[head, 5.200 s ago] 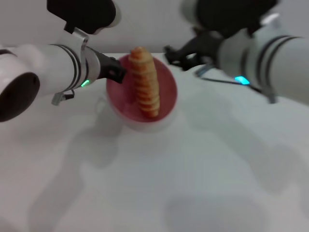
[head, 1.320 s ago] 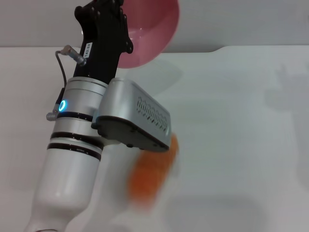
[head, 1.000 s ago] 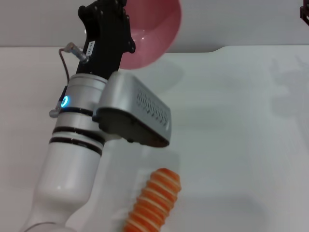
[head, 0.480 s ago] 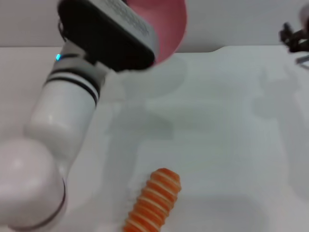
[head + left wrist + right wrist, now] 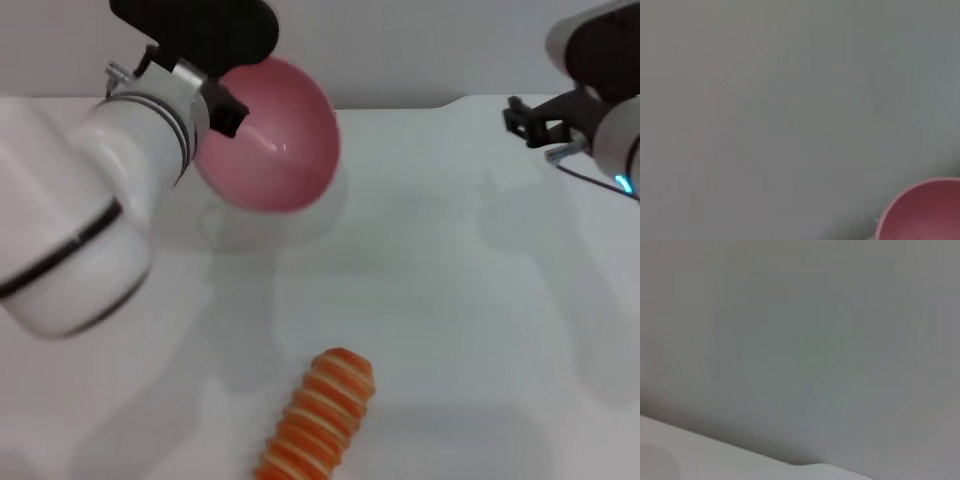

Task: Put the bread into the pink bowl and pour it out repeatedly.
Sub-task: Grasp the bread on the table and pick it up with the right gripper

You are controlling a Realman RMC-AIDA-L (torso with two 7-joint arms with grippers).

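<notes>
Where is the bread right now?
In the head view the bread lies on the white table at the near edge, well apart from the pink bowl held by the left gripper.

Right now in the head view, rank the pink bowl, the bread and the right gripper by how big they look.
1. pink bowl, held by the left gripper
2. bread, cut off by the frame's lower edge and nearer the camera, so unsure
3. right gripper, smallest

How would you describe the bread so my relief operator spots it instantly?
Start at the white table and look to its near edge, well in front of the pink bowl at the left gripper. The bread lies there alone: a ridged, orange-brown loaf with pale cream stripes.
</notes>
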